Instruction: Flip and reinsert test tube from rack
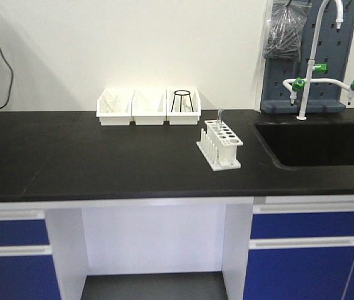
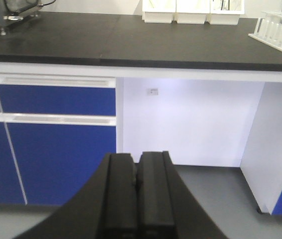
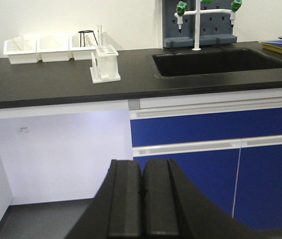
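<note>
The white rack (image 1: 219,145) stands on the black counter just left of the sink. A clear test tube (image 1: 219,117) stands upright in its far end and sticks up above the top plate. The rack also shows in the right wrist view (image 3: 106,63) with slender tubes (image 3: 100,35) rising at its back, and at the top right of the left wrist view (image 2: 279,31). My left gripper (image 2: 137,155) is shut and empty, a little above counter height in front of the cabinets. My right gripper (image 3: 142,162) is shut and empty, also a little above counter height. Neither shows in the front view.
Three white bins (image 1: 149,106) stand in a row at the back of the counter, one holding a black wire stand (image 1: 182,100). A black sink (image 1: 314,142) with a white faucet (image 1: 314,59) lies to the right of the rack. Blue cabinet fronts (image 3: 215,164) flank a knee gap.
</note>
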### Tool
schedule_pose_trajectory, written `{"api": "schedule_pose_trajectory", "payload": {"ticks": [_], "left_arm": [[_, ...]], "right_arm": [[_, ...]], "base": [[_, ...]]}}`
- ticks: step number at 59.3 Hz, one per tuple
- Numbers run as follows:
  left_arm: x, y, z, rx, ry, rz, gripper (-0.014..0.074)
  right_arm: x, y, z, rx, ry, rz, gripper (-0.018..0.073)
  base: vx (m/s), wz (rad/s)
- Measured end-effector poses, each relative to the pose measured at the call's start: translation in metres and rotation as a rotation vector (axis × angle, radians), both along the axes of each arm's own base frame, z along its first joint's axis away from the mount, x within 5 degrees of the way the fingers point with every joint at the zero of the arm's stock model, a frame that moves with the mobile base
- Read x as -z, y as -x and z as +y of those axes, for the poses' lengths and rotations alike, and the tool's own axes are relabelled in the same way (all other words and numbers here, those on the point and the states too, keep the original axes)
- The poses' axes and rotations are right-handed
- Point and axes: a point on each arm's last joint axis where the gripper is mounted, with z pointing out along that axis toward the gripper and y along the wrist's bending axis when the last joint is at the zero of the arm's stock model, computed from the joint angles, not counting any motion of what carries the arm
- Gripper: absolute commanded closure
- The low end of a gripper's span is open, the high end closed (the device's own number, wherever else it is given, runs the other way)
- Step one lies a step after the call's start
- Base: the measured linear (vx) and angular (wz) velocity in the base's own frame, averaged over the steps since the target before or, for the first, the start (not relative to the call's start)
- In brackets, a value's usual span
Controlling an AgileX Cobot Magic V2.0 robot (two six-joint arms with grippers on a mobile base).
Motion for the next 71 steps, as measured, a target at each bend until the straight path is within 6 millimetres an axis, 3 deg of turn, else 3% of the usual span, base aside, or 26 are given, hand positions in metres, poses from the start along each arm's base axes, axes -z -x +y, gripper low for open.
{"api": "schedule_pose_trajectory", "payload": {"ticks": [71], "left_arm": [[0.0000,0.0000,0.0000,0.000,0.000,0.000,0.0603]], "right_arm": [[0.0001,0.0000,0.0000,0.000,0.000,0.001,0.0571]], "base": [[0.47,-0.01]]}}
